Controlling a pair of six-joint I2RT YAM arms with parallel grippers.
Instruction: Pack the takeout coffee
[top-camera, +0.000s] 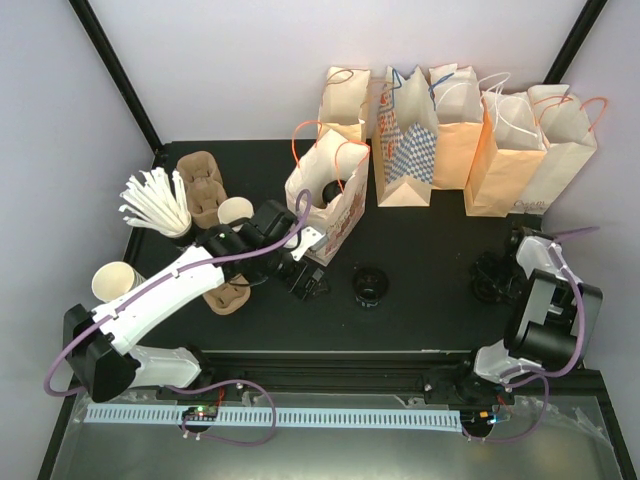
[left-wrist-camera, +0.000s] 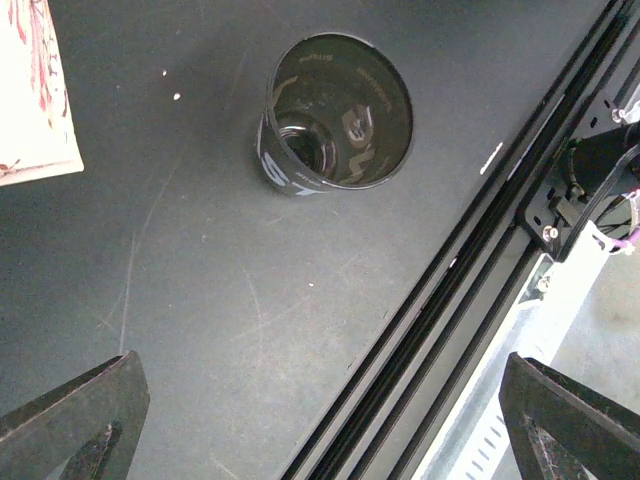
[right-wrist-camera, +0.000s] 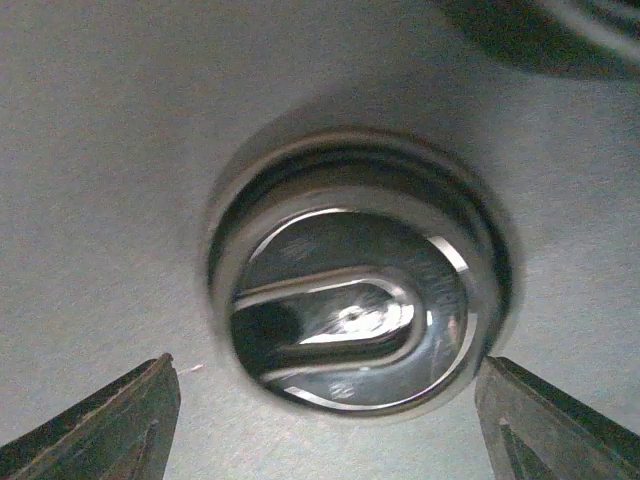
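Near the left edge, a plain cream cup (top-camera: 115, 281); behind it, toward the far left corner, a bunch of white stirrers (top-camera: 155, 204). Just right of those, a brown pulp carrier (top-camera: 201, 186), a second cream cup (top-camera: 236, 210) and, nearer, another carrier (top-camera: 228, 295) partly under the left arm (top-camera: 160, 290). Stretched from the near left corner toward mid-counter, the left gripper (top-camera: 304, 278), fingers (left-wrist-camera: 95, 420) spread wide, holding nothing, over bare counter (left-wrist-camera: 200, 280). Behind it, an open paper bag with red print (top-camera: 345, 215), something dark and round in its mouth, too dim to name. Right of that gripper, at mid-counter and apart from both claws, the dark cup with pale lettering (top-camera: 370, 284), upright, open-topped, lidless. Along the far edge, a row of further paper bags (top-camera: 490, 170). Close to the right edge, the black lid (right-wrist-camera: 350, 290) flat on the counter, sip tab up, just ahead of the right gripper (right-wrist-camera: 328, 372), likewise spread wide and empty, one fingertip showing at each side below the lid
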